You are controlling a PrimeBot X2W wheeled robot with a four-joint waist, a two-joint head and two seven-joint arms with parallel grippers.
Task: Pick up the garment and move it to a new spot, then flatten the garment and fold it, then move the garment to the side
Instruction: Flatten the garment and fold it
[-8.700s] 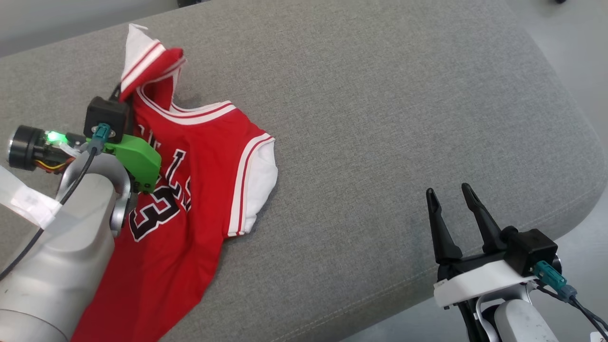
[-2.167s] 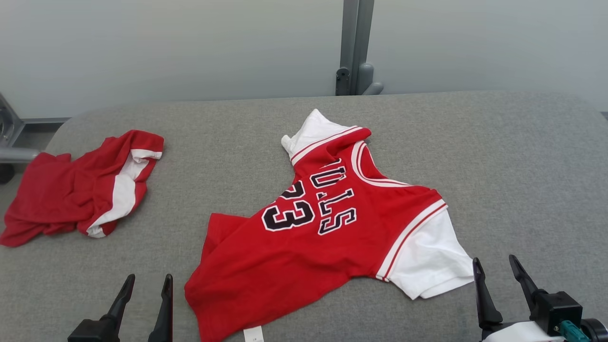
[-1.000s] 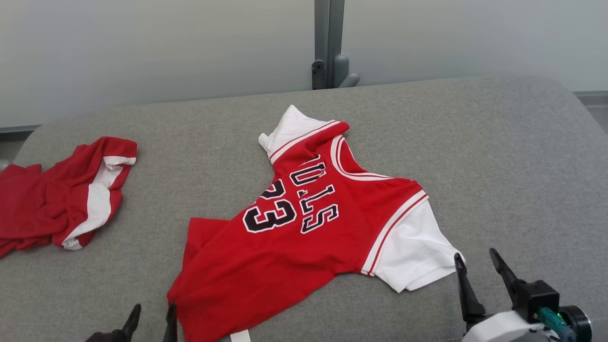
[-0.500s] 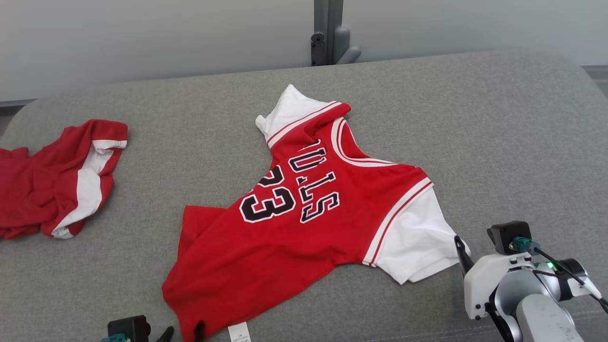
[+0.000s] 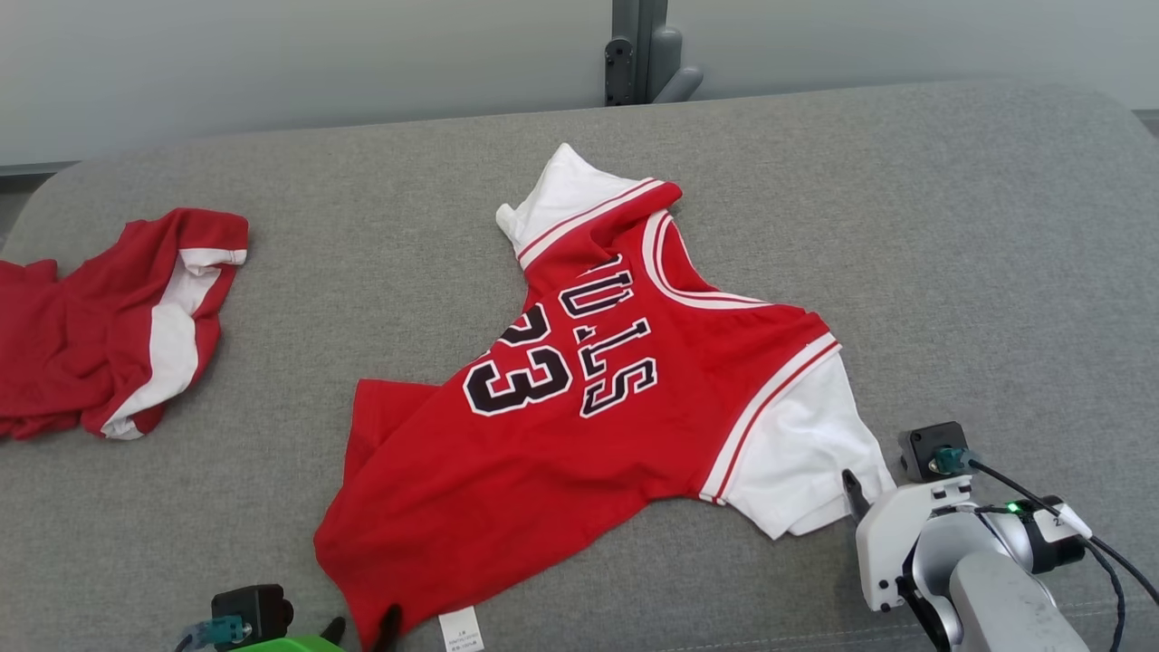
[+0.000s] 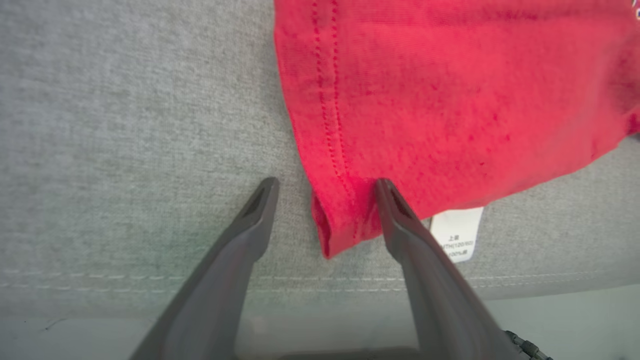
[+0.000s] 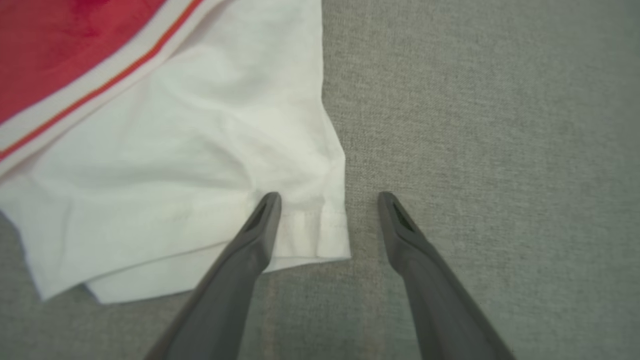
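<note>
My left gripper (image 6: 326, 182), jaws spread wide and holding nothing, straddles the lower hem corner (image 6: 340, 220) of the red jersey (image 5: 579, 417): one finger over bare grey cushion (image 6: 125, 150), the other over red cloth just beside the white care label (image 6: 457, 232). My right gripper (image 7: 328, 196), equally wide and empty, straddles the outer corner of the white sleeve (image 7: 200, 175), one finger on the sleeve's hem side, the other over bare cushion. Whether either pair of tips touches the fabric, I cannot tell.

The jersey lies print-up near the middle of the cushion, its body skewed and its far sleeve bunched up by the collar. A second red-and-white garment (image 5: 100, 335) sits well apart at my left.

I judge the step in hand to be flattening. To do it well, I should press both tips down into the cushion, close on the full thickness of each corner, then draw the two corners apart evenly, keeping low so the cloth slides rather than lifts.
</note>
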